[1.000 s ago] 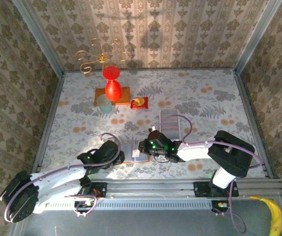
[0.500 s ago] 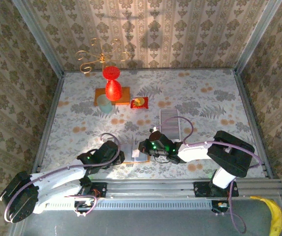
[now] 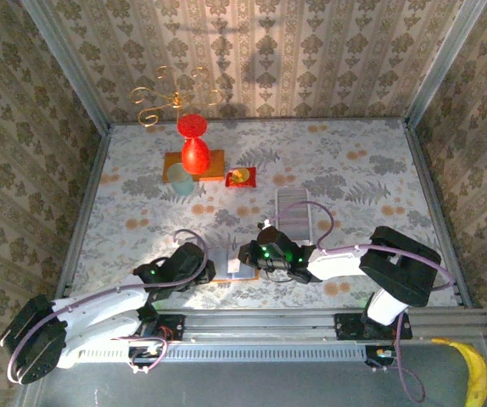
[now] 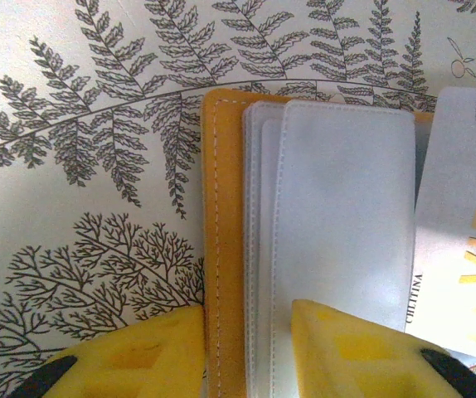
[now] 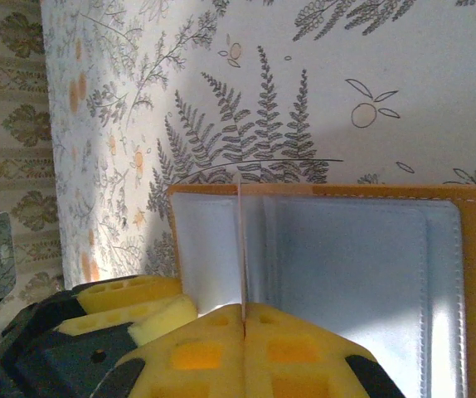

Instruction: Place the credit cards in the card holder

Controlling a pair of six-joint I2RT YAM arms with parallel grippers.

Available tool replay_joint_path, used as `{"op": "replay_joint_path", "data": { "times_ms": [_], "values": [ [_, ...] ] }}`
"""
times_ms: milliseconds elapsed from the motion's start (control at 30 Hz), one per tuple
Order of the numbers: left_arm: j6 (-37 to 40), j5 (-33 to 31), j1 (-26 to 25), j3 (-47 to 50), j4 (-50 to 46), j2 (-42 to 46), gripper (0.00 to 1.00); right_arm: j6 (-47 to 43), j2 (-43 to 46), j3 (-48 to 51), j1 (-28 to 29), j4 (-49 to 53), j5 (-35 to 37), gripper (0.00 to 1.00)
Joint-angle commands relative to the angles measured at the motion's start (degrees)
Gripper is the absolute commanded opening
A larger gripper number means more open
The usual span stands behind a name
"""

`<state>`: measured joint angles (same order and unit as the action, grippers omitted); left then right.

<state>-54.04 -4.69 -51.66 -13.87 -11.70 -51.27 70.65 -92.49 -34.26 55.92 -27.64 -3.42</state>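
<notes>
Right jaws, closed on a credit card (image 5: 242, 249) seen edge-on in the right wrist view, hold it over the open orange card holder (image 5: 346, 249), lying lengthwise across the lower frame on the worktop (image 5: 404, 75); left jaws, bases cropped, stand parted astride its stitched edge.

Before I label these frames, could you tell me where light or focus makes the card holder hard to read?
Left wrist: card holder sleeves washed pale, yellow fingers blurred. Right wrist: shadow band darkens tablecloth above the holder. Top external: bright patch beside left arm.
</notes>
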Motion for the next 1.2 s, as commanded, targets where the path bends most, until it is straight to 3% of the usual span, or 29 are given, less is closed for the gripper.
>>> {"op": "replay_joint_path", "data": {
  "times_ms": [0, 367, 1167],
  "values": [
    [-0.72, 0.23, 0.23, 1.74, -0.51, -0.70, 0.33, 0.71, 2.32, 0.59, 0.68, 0.26, -0.02, 0.00],
    [-0.93, 0.03, 0.19, 2.00, -0.46, -0.59, 0.32, 1.20, 2.18, 1.08, 1.21, 0.87, 0.78, 0.00],
    [-1.24, 0.30, 0.12, 2.52, -0.70, -0.08, 0.32, 4.98, -3.38, 2.52, 2.26, -8.69, -0.64, 0.00]
  ]
}}
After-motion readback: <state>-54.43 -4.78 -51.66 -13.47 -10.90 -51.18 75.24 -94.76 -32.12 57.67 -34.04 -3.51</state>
